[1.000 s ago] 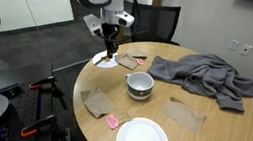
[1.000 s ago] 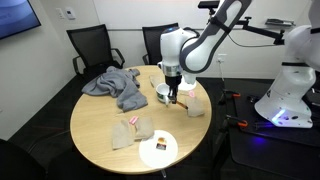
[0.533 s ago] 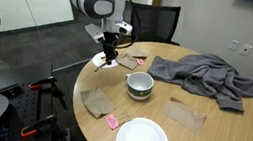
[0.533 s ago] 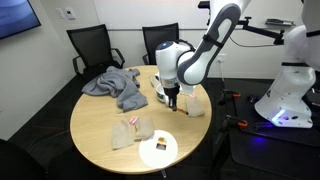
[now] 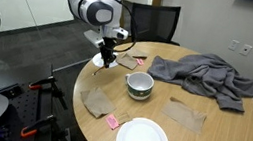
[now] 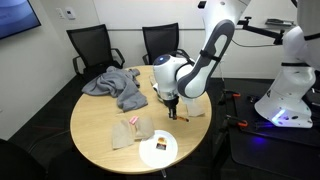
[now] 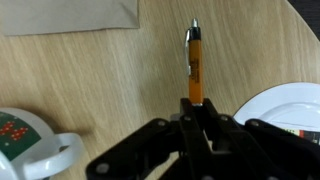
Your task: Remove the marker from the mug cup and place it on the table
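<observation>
— Gripper (image 7: 196, 103) status?
— I'm seeing it pinching the marker (image 7: 195, 60) by one end; the rest is pointing out past the fingertips, over the table (image 7: 100, 80).
— Cup (image 5: 140, 83)?
— Sitting beside the fingers, apart.

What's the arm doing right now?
The gripper is shut on one end of the marker, which is out of the mug cup. It holds the marker low over the table, off to the side of the cup. The views don't show whether the marker touches the wood. It hasn't been released yet.
</observation>
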Motion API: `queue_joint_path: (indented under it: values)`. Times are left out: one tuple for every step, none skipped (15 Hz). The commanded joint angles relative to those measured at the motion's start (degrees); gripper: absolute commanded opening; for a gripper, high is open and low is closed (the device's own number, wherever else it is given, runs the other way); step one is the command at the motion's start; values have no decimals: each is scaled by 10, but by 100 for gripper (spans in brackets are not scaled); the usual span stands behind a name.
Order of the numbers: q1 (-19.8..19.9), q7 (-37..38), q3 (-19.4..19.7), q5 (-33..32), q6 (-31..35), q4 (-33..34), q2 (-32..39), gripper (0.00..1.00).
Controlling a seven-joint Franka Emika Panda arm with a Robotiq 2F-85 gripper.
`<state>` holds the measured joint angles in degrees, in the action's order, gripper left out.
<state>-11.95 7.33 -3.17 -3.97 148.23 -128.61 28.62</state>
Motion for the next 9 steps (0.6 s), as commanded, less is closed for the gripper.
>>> queue_joint_path:
  values:
    - [-9, 16, 6, -10, 18, 17, 22, 4]
    - [-9, 13, 6, -10, 22, 19, 26, 4]
    - [-8, 10, 5, -8, 27, 20, 31, 4]
    - [-10, 10, 6, -10, 33, 20, 34, 38]
    - [-10, 8, 5, -9, 36, 22, 37, 41]
    - [-10, 7, 5, -8, 37, 23, 39, 47]
    - [-10, 7, 4, -6, 37, 24, 40, 56]
    - [-10, 7, 4, -6, 38, 23, 39, 62]
    - [-11, 9, 5, -7, 37, 22, 36, 69]
